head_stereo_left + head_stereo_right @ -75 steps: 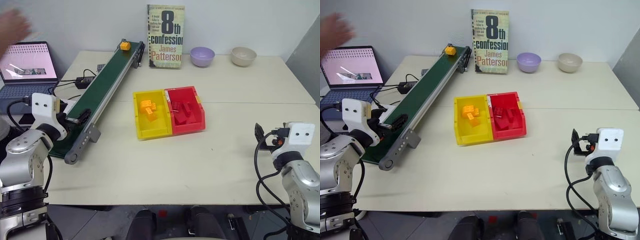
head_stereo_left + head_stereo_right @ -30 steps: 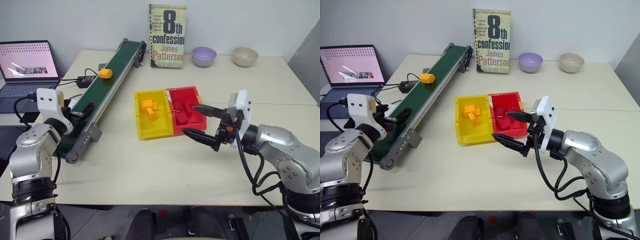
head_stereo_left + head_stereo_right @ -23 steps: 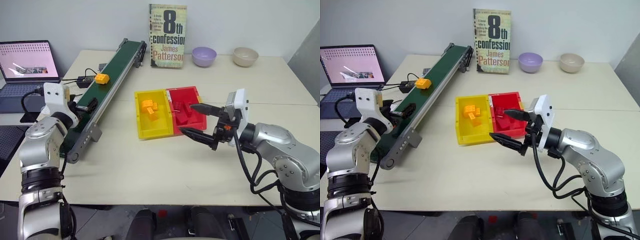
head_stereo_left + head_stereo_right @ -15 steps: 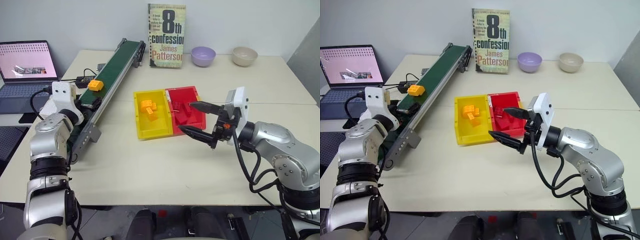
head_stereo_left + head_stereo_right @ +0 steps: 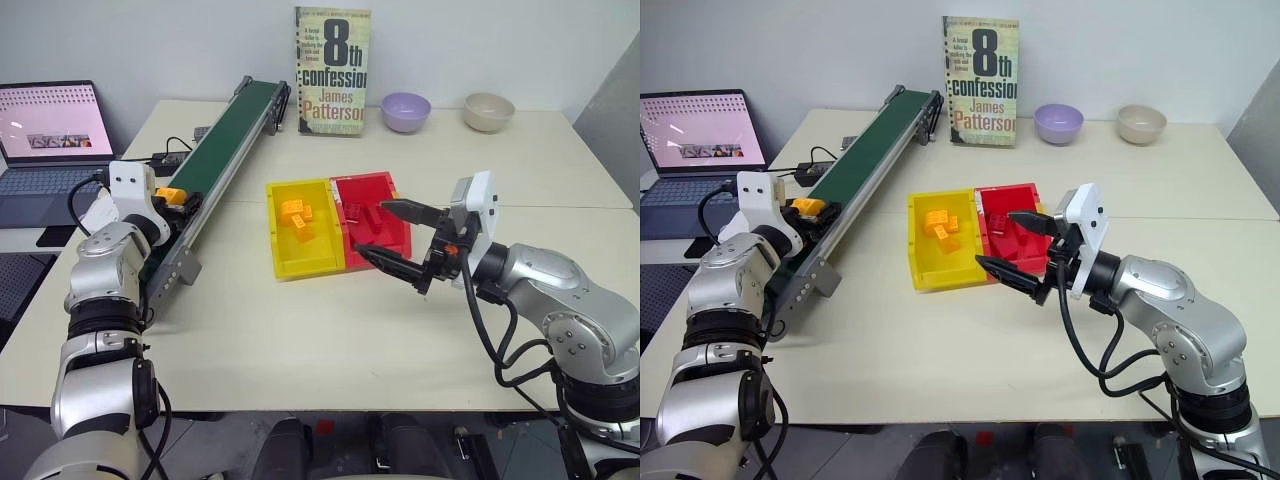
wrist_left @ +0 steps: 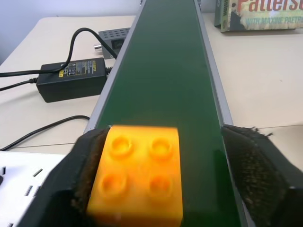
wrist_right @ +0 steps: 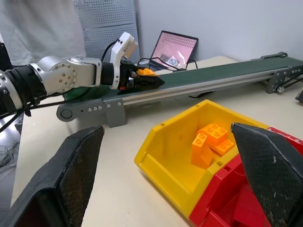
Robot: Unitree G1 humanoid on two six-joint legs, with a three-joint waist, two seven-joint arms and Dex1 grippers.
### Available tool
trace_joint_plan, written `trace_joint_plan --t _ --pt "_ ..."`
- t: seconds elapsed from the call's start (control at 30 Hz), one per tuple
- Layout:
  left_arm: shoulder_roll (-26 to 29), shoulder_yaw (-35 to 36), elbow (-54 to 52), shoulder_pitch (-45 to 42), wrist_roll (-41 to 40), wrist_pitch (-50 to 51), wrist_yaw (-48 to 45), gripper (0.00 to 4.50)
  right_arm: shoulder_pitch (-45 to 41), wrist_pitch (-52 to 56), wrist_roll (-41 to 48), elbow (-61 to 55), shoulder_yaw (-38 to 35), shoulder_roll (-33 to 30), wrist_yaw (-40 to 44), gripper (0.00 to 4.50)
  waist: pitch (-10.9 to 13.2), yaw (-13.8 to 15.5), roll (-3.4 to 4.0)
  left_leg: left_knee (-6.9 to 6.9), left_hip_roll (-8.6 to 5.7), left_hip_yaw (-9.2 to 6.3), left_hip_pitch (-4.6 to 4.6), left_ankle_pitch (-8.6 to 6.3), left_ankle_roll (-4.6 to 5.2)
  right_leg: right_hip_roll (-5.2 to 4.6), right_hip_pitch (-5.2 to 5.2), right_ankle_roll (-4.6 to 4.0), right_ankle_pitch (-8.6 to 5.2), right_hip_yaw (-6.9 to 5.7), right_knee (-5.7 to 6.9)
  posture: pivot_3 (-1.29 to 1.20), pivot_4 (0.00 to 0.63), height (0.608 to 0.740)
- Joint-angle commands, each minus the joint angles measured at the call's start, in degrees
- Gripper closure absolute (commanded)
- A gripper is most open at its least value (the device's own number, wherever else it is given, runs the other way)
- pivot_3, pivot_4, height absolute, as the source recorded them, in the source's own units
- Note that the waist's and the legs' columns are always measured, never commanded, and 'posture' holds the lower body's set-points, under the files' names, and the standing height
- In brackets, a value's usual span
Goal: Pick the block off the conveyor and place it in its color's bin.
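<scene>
You had the conveyor [image 5: 215, 150] running up the left of the frame, the yellow bin [image 5: 301, 228] at centre. Your left gripper [image 6: 161, 189] bracketed the block [image 6: 137, 172] low on the belt, one finger touching, not yet clamped. Lifting and binning remained. Your right gripper [image 5: 395, 238] gaped empty beside the bins, crowding that route.

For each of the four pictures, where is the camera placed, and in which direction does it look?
Left eye and right eye views: on the head, looking forward and down over the table; both arms show.
Left wrist view: on the left arm, looking along the conveyor; its black fingers flank the block.
Right wrist view: on the right arm, facing the yellow bin; its fingers stand apart, and the left gripper shows.
Shared: the block on the conveyor shows in both wrist views.
</scene>
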Motion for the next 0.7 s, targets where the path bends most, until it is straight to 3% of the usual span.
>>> trace_joint_plan --t 0.03,0.27,0.5,0.7 --pt "1.9 1.5 -5.9 2.6 -0.3 1.9 0.7 1.63 -0.9 -0.1 1.5 -1.5 -1.3 -0.1 -0.4 0.00 0.0 0.0 0.00 0.00 0.00 0.00 0.00 0.00 0.00 -0.01 0.00 0.00 0.00 0.00 0.01 0.00 0.150 0.740" --pt "2.2 4.0 -15.3 8.7 -2.0 7.2 2.4 2.96 -2.1 0.3 2.2 -0.3 -1.7 0.2 -0.6 0.00 0.0 0.0 0.00 0.00 0.01 -0.04 0.03 0.00 0.00 -0.26 0.00 0.00 0.00 -0.01 0.07 0.00 0.150 0.740" --pt "2.5 5.8 -21.1 10.9 -3.0 10.7 3.9 2.97 -2.6 -0.3 1.4 0.8 -1.1 0.6 -0.6 0.00 0.0 0.0 0.00 0.02 -0.02 -0.02 0.04 0.00 0.00 -0.30 0.01 0.00 0.01 0.00 0.06 0.00 0.150 0.740" --pt "-1.1 -0.4 -27.7 2.9 -6.3 16.1 -1.3 2.97 -0.5 -0.9 -1.2 -0.5 -2.4 -2.0 -1.0 0.00 0.0 0.7 -0.07 0.05 -0.09 -0.07 -0.05 0.00 0.00 -0.32 0.01 0.01 0.01 -0.07 0.01 0.00 0.150 0.740"
